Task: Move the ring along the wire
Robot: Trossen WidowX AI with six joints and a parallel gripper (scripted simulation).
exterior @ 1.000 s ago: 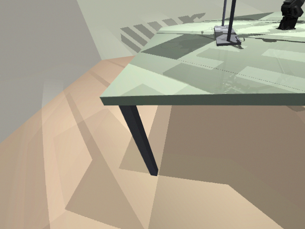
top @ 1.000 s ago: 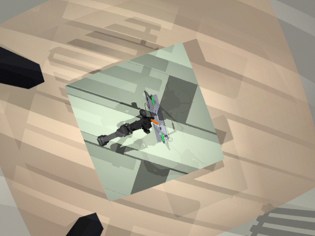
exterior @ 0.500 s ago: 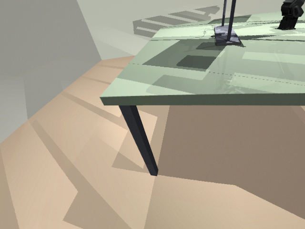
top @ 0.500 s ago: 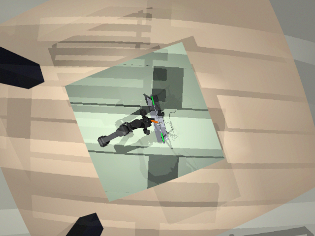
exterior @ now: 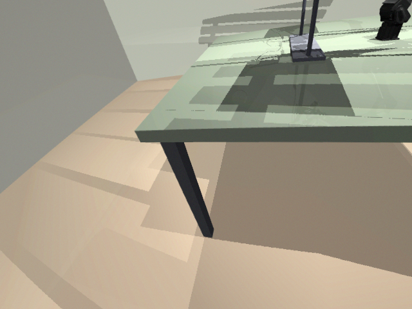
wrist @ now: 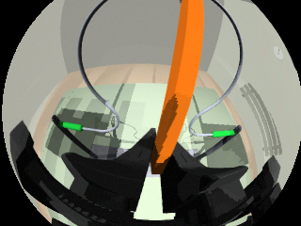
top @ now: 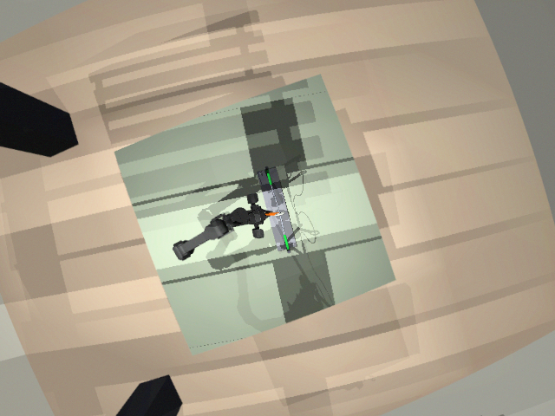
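My gripper (top: 265, 214) (wrist: 157, 132) is shut on the orange handle (top: 272, 213) (wrist: 189, 61), which rises from the fingers in the wrist view. The pale ring (top: 280, 213) looks nearly edge-on in the top view, at the thin grey wire between the two green parts. I cannot tell whether it touches the wire. The wire (wrist: 81, 47) curves up in a tall arch. One green part (top: 270, 178) (wrist: 71, 126) is at the left in the wrist view; the other green part (top: 286, 242) (wrist: 223, 134) is at the right. The ring is not clearly visible in the wrist view.
Two dark posts stand on the grey base (top: 274, 232) (exterior: 295, 43); the nearer post (exterior: 312, 26) shows in the exterior view, where their tops are cut off. The green table (top: 210, 313) (exterior: 186, 124) carries strong shadows. The arm (top: 201, 237) reaches in from the left in the top view.
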